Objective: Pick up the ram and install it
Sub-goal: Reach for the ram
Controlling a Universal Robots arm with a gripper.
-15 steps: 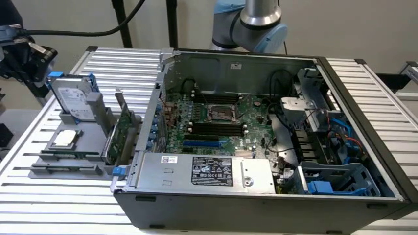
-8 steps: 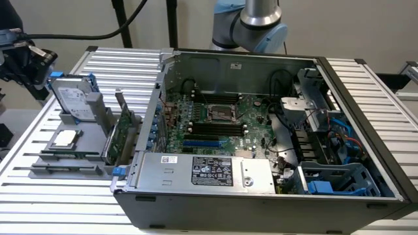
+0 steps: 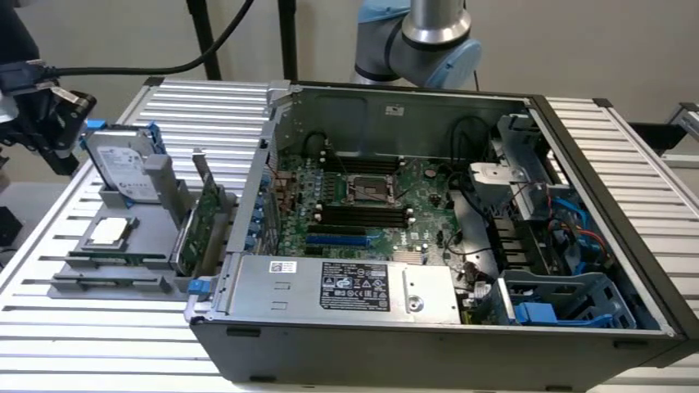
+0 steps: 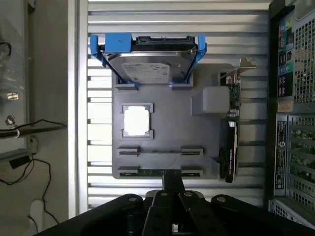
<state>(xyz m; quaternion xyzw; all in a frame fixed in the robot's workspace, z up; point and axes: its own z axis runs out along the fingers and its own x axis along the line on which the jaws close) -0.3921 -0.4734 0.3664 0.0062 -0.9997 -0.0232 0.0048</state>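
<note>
I see gripper (image 4: 172, 180) over the ram (image 4: 147, 172) (seated in the grey holder (image 4: 172, 132) slot) | claw width: I can't judge.

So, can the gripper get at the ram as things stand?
Probably yes. The ram sits edge-up in a slot of the gray holder with nothing over it, and the gripper hangs high above that slot. The expansion card and hard drive stand apart from it.

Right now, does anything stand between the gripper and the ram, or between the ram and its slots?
Nothing visible between gripper and ram in its holder. Toward the empty black slots in the open case, the upright expansion card stands beside the holder.
</note>
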